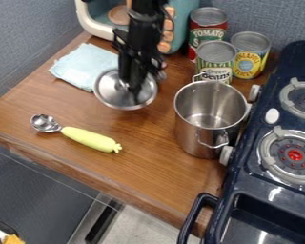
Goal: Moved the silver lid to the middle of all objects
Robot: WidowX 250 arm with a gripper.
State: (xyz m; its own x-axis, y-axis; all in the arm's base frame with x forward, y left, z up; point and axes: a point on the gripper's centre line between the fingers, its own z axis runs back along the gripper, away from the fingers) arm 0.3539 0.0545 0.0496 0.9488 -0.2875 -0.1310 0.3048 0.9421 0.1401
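The black gripper [133,90] hangs down over the upper middle of the wooden counter, its lower end at the silver lid [110,95]. The round, shiny lid looks slightly tilted, and its centre is covered by the gripper. It overlaps the lower right edge of the light blue cloth [84,66]. Whether the lid is held or touches the counter I cannot tell. Right of it stands an open silver pot [209,116]. Below and to the left lies a scoop with a metal bowl and a yellow-green handle [91,138].
Several cans stand at the back right, among them a pineapple can [249,56]. A teal toy appliance [178,23] is behind the arm. The dark blue stove [247,162] borders the counter's right side. The counter's front edge [85,177] runs diagonally.
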